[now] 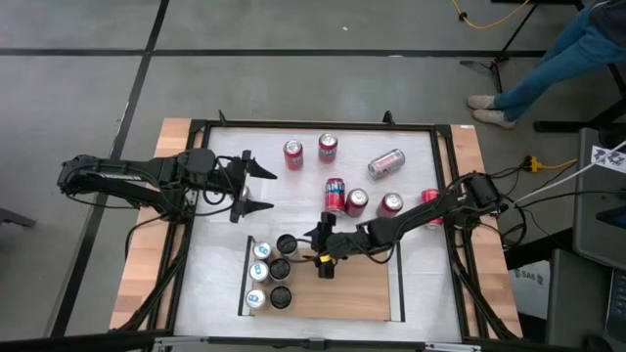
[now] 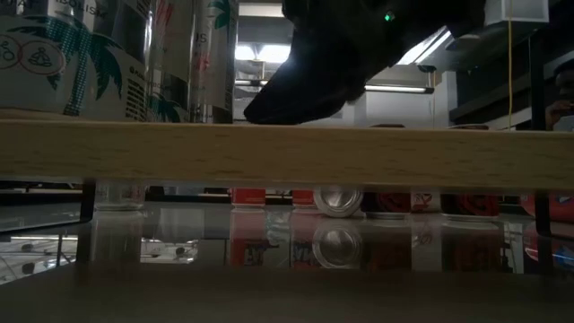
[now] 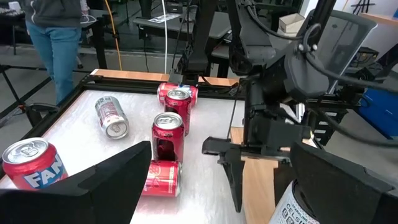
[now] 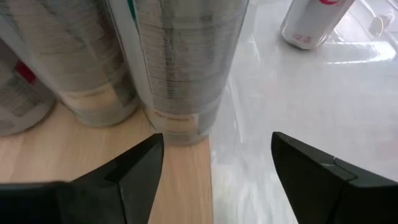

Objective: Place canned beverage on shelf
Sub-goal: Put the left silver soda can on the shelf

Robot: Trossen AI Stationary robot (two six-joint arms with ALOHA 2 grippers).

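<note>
both sets of jaws stand apart and hold nothing. right gripper (image 1: 324,251): fingers spread over the far edge of the shelf (image 1: 342,293), just beside the cluster of cans parked there; in the right wrist view the two dark fingers (image 4: 134,171) frame bare wood and white tabletop, with a silver can (image 4: 186,68) standing at the shelf's edge ahead of them, not between them. left gripper (image 1: 256,190): spread wide, hovering above the white table (image 1: 220,264) to the left of the loose cans, nothing between its fingers.

shelf: light-wood panel with black rails, lying near the table's front edge. six cans stand on its left end (image 1: 270,273), in two short rows, some pale-topped, some dark-topped. rest of the panel is bare wood.

loose cans on table, beyond the shelf: two red cans upright at the far side (image 1: 310,151), one silver can lying on its side (image 1: 385,162), three more red cans closer in (image 1: 357,200), another red one partly hidden under the right arm (image 1: 431,201).

low view: shelf edge (image 2: 287,152) spans the frame, tall cans on it at left (image 2: 99,58), dark gripper body above.

person's legs in jeans at the room's far right (image 1: 558,59).
</note>
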